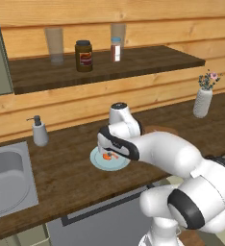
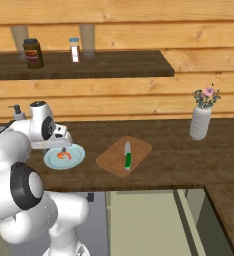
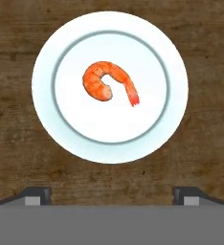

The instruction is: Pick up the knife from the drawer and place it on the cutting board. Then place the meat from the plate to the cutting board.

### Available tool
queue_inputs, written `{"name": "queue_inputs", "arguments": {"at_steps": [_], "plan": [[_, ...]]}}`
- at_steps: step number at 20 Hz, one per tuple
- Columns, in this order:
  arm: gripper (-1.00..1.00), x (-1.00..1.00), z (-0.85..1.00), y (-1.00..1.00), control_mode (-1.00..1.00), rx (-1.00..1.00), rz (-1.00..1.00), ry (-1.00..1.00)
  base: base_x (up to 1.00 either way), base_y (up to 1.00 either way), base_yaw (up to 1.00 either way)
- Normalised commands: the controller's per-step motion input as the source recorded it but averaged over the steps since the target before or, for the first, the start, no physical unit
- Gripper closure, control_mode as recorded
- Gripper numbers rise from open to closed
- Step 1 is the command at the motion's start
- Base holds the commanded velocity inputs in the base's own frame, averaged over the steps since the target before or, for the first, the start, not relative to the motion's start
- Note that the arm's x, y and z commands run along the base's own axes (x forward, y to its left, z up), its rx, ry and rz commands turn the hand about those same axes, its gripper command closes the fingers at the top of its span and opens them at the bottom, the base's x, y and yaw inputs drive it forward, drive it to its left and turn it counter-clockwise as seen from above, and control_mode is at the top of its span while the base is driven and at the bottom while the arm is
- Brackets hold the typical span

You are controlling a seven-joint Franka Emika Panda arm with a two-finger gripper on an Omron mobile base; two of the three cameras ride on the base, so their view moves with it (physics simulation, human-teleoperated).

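The orange-red curled meat (image 3: 106, 81) lies near the middle of the light blue plate (image 3: 181, 86) on the dark wooden counter. My gripper (image 3: 111, 196) hangs straight above the plate, open, its fingertips (image 3: 37, 195) wide apart with nothing between them. From the right base view the gripper (image 2: 64, 146) hovers just over the meat (image 2: 64, 156) and plate (image 2: 79, 156). To the plate's right the green-handled knife (image 2: 127, 156) lies on the reddish-brown cutting board (image 2: 114, 162). The pale drawer (image 2: 144, 220) stands pulled out below the counter edge. In the left base view my arm covers most of the board (image 1: 162, 129).
A steel sink (image 1: 8, 175) and soap dispenser (image 1: 39, 130) sit at the left. A white vase with flowers (image 2: 200, 120) stands at the right. The shelf above holds a dark jar (image 1: 83, 55), a shaker and two glasses. A grey front panel (image 1: 100, 221) lies under the counter.
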Motion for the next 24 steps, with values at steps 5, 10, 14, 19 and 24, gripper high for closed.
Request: {"name": "queue_inputs", "arguments": {"at_steps": [5, 10, 14, 19, 24], "plan": [[-1.00, 0.00, -0.21, -0.01, -1.00, 0.00, 0.10, 0.00, 0.00, 0.00, 0.00], [-1.00, 0.01, -0.14, -0.01, -1.00, 0.00, 0.10, 0.00, 0.00, 0.00, 0.00], [-1.00, 0.01, -0.25, 0.00, -1.00, -0.01, 0.10, 0.00, 0.00, 0.00, 0.00], [-1.00, 0.26, -0.24, 0.00, -1.00, -0.01, 0.06, 0.00, 0.00, 0.00, 0.00], [-1.00, 0.38, -0.33, 0.02, -1.00, -0.03, 0.02, 0.00, 0.00, 0.00, 0.00]]}}
